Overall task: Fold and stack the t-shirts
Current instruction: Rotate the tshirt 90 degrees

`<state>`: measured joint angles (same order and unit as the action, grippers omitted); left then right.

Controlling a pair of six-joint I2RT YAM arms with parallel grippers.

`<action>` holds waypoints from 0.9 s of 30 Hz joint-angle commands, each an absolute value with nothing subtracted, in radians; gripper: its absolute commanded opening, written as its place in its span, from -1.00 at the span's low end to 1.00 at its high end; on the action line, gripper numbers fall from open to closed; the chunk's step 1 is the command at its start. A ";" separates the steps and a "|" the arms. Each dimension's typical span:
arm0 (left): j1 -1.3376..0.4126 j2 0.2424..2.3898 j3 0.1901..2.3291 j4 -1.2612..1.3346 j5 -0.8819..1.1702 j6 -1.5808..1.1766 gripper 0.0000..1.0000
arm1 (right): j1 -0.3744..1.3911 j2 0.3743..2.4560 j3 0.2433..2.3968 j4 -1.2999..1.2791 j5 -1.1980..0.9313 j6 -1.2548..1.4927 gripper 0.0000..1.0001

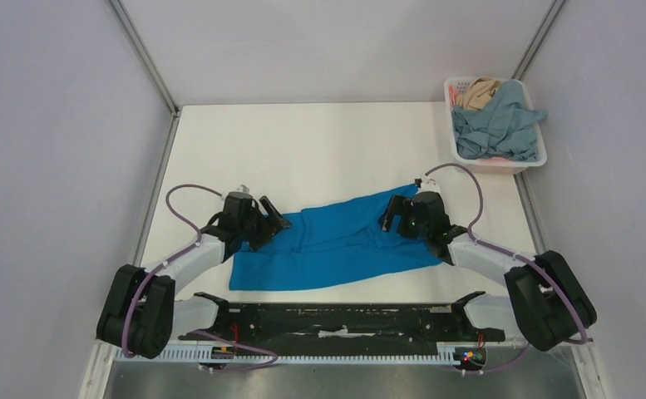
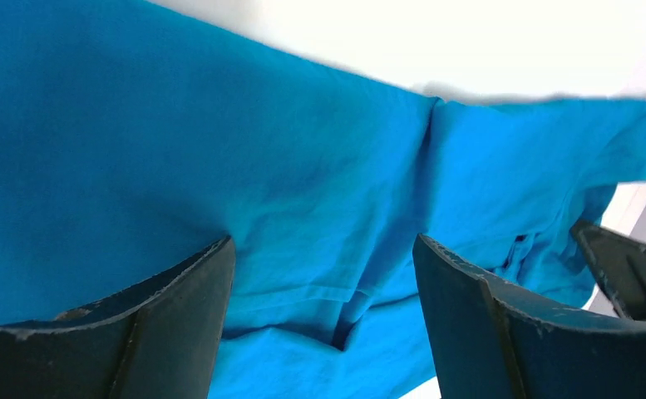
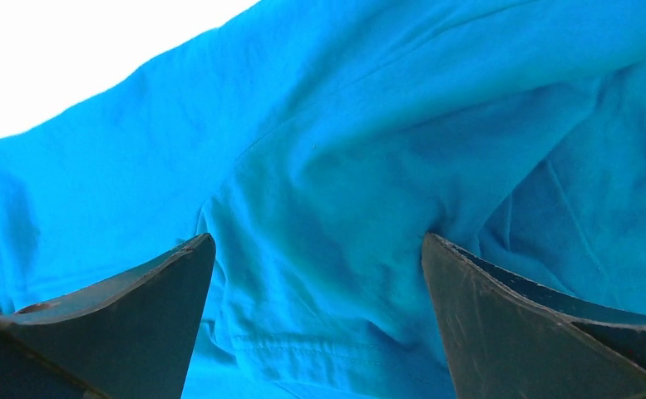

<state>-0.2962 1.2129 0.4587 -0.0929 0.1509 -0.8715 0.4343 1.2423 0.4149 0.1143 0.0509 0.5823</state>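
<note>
The vivid blue t-shirt (image 1: 336, 241) lies spread and partly folded on the white table, in front of the arms. My left gripper (image 1: 271, 218) is open over its left end; in the left wrist view (image 2: 323, 274) the fingers straddle a fold of blue cloth (image 2: 303, 191). My right gripper (image 1: 394, 212) is open over the shirt's right end; in the right wrist view (image 3: 319, 274) its fingers straddle a hemmed edge of the shirt (image 3: 344, 208). The grey-blue t-shirt (image 1: 495, 125) and the tan t-shirt (image 1: 477, 91) lie crumpled in the basket.
The white slotted basket (image 1: 525, 162) stands at the table's far right corner. Grey walls and metal frame posts close in the table (image 1: 303, 150) on the left, back and right.
</note>
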 commanded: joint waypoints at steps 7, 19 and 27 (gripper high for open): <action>-0.421 1.185 0.396 -0.056 0.100 -1.002 0.71 | 0.384 1.592 0.719 0.217 0.044 0.459 0.96; -0.538 1.202 0.437 -0.017 0.004 -1.124 0.71 | 0.332 2.100 1.305 0.222 -0.163 0.359 0.96; -0.741 1.204 0.453 -0.009 -0.182 -1.260 0.72 | 0.316 2.439 1.769 0.213 -0.203 0.432 0.96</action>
<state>-0.6552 1.1889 0.4194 -0.0216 -0.0620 -1.1557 0.3256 2.3138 1.6051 0.2173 -0.1612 0.3973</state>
